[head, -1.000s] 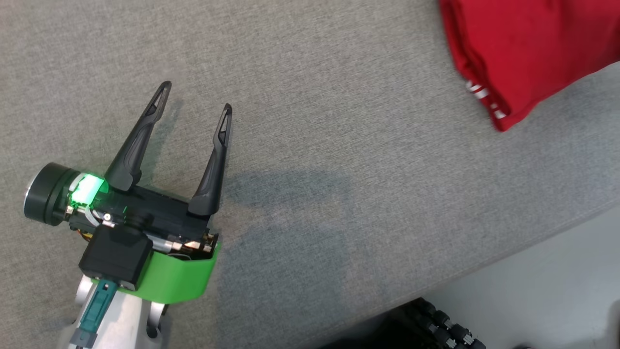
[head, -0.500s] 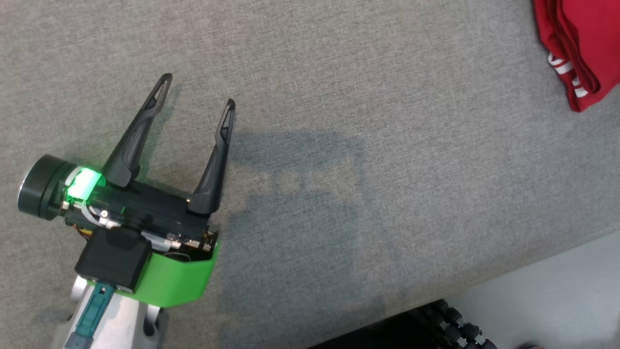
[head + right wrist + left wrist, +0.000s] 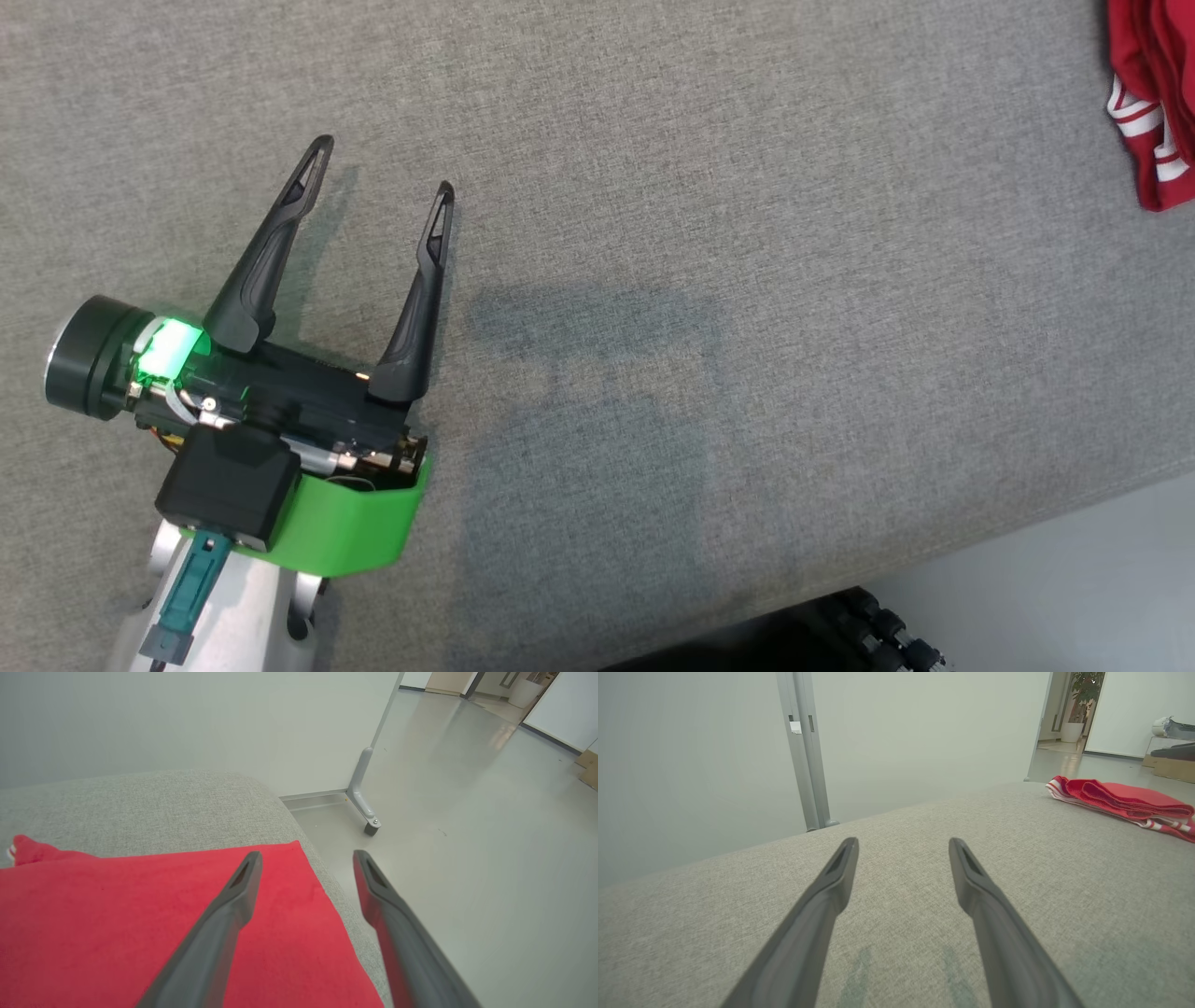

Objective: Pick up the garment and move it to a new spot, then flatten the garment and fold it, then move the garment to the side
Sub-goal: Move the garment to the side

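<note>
The garment is red with white stripes and lies folded at the far right edge of the grey cushioned surface. It appears as a flat red stack in the left wrist view and as a broad red sheet in the right wrist view. My left gripper hovers open over bare fabric at the lower left, well apart from the garment. In its own view my right gripper stands open above the garment's corner near the surface's edge, nothing between its fingers.
The grey surface ends at a diagonal edge at the lower right, with pale floor beyond. A dark ribbed part of the robot shows at the bottom. A metal post with a foot stands on the floor past the corner.
The right gripper has moved the garment, which now sits further right in the picture. The left gripper has kept its place and stays open.
</note>
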Available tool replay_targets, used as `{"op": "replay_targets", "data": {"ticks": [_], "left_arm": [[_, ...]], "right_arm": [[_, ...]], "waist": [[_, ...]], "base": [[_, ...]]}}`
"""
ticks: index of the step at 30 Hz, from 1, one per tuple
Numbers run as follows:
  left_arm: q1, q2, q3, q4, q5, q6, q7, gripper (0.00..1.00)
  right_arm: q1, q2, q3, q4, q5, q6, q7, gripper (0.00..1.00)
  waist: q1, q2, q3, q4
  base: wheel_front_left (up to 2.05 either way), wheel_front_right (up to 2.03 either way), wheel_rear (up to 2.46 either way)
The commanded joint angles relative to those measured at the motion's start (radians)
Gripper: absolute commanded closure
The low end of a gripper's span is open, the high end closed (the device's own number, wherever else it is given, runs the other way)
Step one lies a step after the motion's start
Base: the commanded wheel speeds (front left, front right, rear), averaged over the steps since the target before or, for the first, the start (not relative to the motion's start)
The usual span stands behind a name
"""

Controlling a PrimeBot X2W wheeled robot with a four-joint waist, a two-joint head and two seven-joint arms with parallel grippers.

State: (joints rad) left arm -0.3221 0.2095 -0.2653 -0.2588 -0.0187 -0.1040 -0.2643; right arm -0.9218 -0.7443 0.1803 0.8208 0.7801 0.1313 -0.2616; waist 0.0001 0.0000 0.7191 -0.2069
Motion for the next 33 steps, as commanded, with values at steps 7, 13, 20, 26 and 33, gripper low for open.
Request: {"op": "replay_targets", "data": {"ticks": [7,13,20,26,33], "left_arm": [[0.035,-0.031,-0.001,0.045,-0.024,0.03,0.0,0.0],[0.084,-0.069,0.027,0.104,-0.066,0.057,0.0,0.0],[0.143,-0.112,0.097,0.208,-0.137,0.089,0.0,0.0],[0.183,-0.134,0.129,0.32,-0.17,0.107,0.0,0.0],[0.227,-0.152,0.163,0.377,-0.192,0.128,0.0,0.0]], "right_arm": [[0.08,0.144,-0.115,-0.139,-0.251,-0.001,-0.003,0.0],[0.19,0.279,-0.08,-0.273,-0.356,-0.001,-0.003,0.0],[0.306,0.364,-0.014,-0.373,-0.409,-0.001,-0.003,0.0],[0.411,0.435,-0.013,-0.435,-0.449,-0.001,-0.003,0.0],[0.553,0.492,-0.015,-0.527,-0.483,-0.001,-0.003,0.0]], "waist": [[-0.0001,0.0,-0.117,0.047],[-0.0001,0.0,-0.219,0.074],[-0.0001,0.0,-0.328,0.107],[-0.0001,0.0,-0.426,0.134],[-0.0001,0.0,-0.532,0.166]], "base": [[0.0,0.0,0.0],[0.0,0.0,0.0],[0.0,0.0,0.0],[0.0,0.0,0.0],[0.0,0.0,0.0]]}}
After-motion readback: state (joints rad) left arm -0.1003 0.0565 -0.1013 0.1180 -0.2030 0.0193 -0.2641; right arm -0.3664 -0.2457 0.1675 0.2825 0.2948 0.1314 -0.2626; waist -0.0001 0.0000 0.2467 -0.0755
